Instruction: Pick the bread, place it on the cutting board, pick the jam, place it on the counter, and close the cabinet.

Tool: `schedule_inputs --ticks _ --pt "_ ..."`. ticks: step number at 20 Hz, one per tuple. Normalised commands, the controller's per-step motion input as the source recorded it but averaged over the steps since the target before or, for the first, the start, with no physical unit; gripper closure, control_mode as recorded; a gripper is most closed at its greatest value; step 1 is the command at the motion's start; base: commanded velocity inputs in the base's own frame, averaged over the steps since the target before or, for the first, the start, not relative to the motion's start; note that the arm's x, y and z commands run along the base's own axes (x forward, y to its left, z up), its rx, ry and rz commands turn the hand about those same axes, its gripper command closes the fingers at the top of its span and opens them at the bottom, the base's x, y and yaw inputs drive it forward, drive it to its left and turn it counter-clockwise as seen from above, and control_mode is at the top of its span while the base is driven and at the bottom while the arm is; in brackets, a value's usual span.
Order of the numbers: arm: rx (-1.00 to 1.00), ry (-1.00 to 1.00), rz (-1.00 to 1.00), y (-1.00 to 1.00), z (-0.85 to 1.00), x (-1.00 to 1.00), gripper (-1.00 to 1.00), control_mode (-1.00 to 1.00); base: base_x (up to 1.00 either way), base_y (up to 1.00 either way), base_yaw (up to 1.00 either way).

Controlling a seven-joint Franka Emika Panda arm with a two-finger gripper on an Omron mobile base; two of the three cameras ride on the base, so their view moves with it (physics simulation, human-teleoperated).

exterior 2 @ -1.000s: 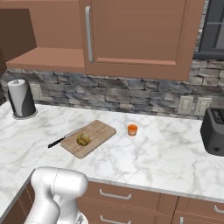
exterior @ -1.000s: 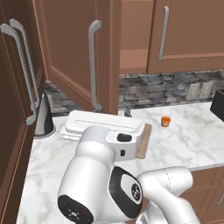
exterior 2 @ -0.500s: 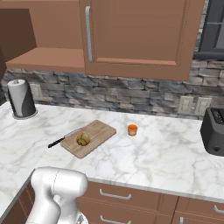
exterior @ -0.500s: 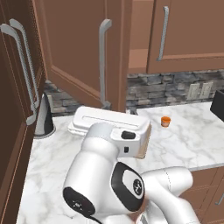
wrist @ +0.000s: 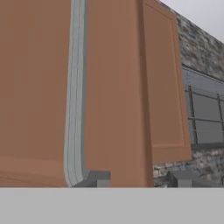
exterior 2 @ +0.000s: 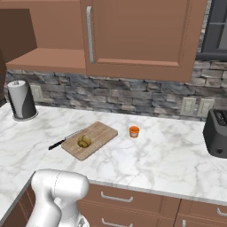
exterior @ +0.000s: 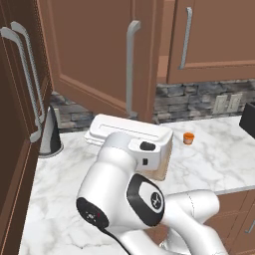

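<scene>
Status, 2 of 3 steps done: bread [exterior 2: 84, 141] on cutting board [exterior 2: 101, 134], jam [exterior 2: 134, 131] on counter [exterior 2: 168, 155] just beside board; cabinet [exterior: 94, 55] door ajar, closing right; gripper [wrist: 138, 181] fingers wide apart near door's silver handle [wrist: 75, 96].

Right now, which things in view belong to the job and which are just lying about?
Job:
bread, on the cutting board
jam, on the counter
cabinet, door ajar
gripper, at the door

Lying about:
knife
paper towel roll
toaster
wall sockets
</scene>
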Motion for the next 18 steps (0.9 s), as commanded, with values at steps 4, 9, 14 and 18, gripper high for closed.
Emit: schedule_inputs --ticks 4,9,14,18 --pt "0.0 -0.01 -0.04 0.0 0.0 0.49 -1.0 -1.0 0.0 0.0 0.0" --pt "0.0 -0.01 -0.03 0.0 0.0 0.45 -1.0 -1.0 0.0 0.0 0.0" --pt "0.0 -0.01 -0.02 0.0 -0.02 0.44 -1.0 -1.0 0.0 0.0 0.0" --pt "0.0 -0.02 0.0 0.0 -0.02 0.45 -1.0 -1.0 0.0 0.0 0.0"
